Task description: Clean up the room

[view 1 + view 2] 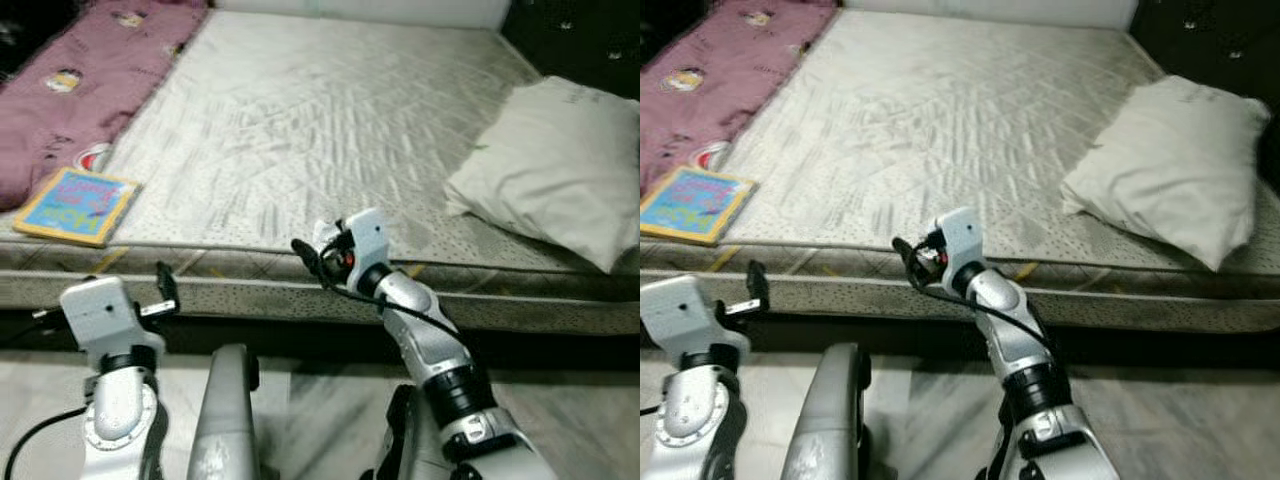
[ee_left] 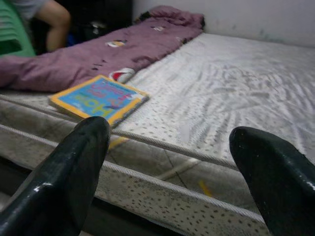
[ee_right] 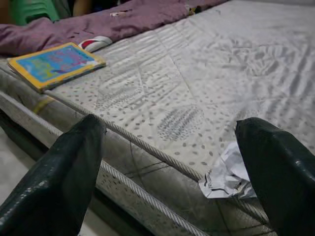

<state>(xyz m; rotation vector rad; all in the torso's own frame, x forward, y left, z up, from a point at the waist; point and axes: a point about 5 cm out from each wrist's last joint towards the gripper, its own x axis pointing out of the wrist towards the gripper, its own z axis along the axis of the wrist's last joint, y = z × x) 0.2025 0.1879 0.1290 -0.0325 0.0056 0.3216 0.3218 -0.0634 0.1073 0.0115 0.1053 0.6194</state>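
Note:
A colourful yellow-edged book (image 1: 77, 205) lies at the mattress's (image 1: 300, 130) front left corner, beside a purple blanket (image 1: 70, 100). A crumpled white wrapper (image 3: 227, 173) sits at the mattress's front edge, close to one finger of my right gripper (image 3: 172, 132). That gripper (image 1: 318, 262) is open with nothing between its fingers and hovers at the front edge, near the middle. My left gripper (image 2: 170, 137) is open and empty too. It is held low before the mattress side (image 1: 165, 288), pointing toward the book (image 2: 98, 98).
A white pillow (image 1: 555, 180) lies at the mattress's right side. Pale tiled floor (image 1: 320, 400) runs in front of the bed. A person's leg (image 2: 54, 19) and a green chair (image 2: 15, 39) are beyond the blanket.

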